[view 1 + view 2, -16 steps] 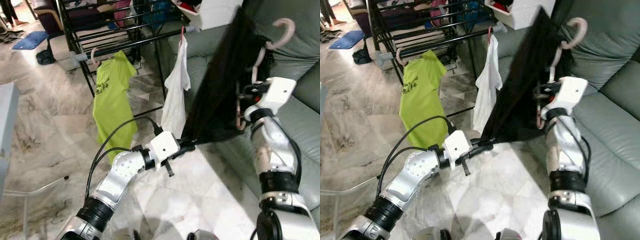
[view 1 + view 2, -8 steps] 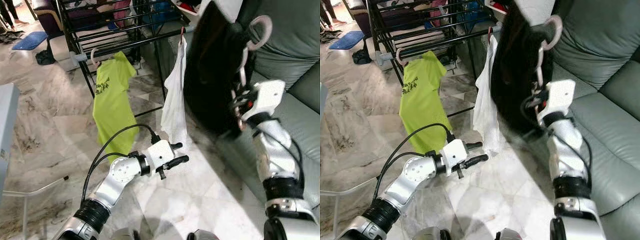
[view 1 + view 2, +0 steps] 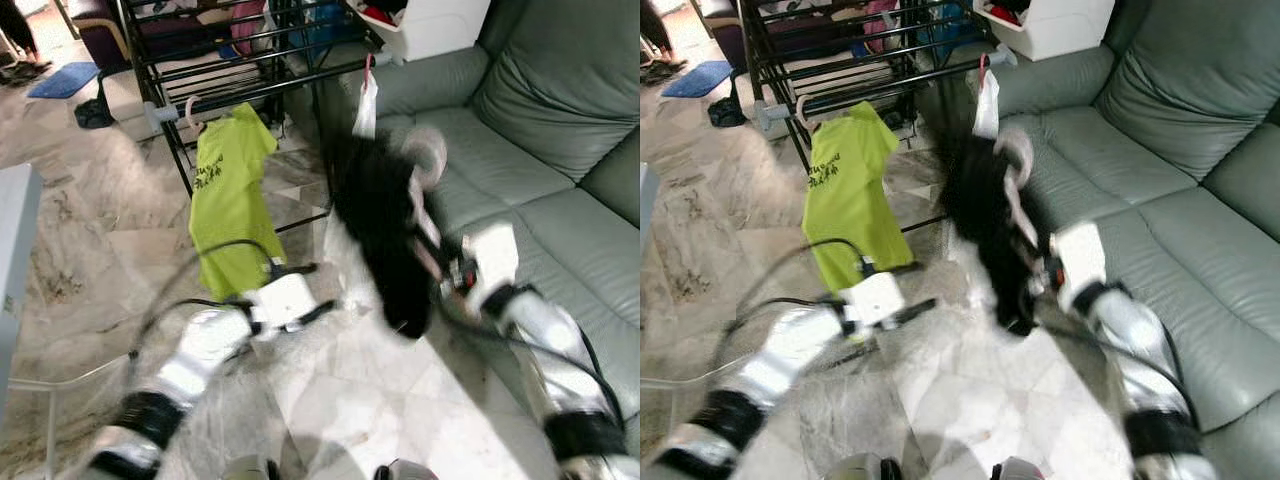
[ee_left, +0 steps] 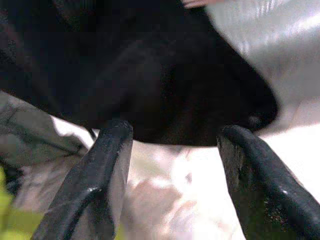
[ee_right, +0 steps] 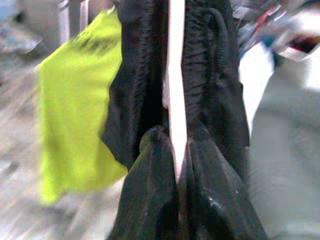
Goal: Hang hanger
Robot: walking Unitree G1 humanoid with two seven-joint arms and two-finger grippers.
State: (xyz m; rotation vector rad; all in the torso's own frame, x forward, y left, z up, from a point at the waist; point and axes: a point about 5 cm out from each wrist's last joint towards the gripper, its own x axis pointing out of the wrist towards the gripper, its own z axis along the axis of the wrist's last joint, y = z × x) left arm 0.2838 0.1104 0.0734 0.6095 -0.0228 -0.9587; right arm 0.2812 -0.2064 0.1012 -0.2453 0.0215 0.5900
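Observation:
A black garment hangs on a pink hanger, blurred by motion, low in front of the sofa. My right gripper is shut on the hanger's pink stem, with the black cloth bunched on both sides of it. My left gripper is open, just left of the garment's lower part; in its wrist view the black cloth lies beyond its spread fingers without touching them. The black drying rack stands behind.
A lime green shirt and a white shirt hang from the rack's front rail. A grey-green sofa runs along the right. A white box sits at its far end. Marble floor lies on the left.
The left gripper let go of the garment's hem and drew back to the left. The right arm swung the hanger and garment down and leftward, so the cloth now hangs bunched.

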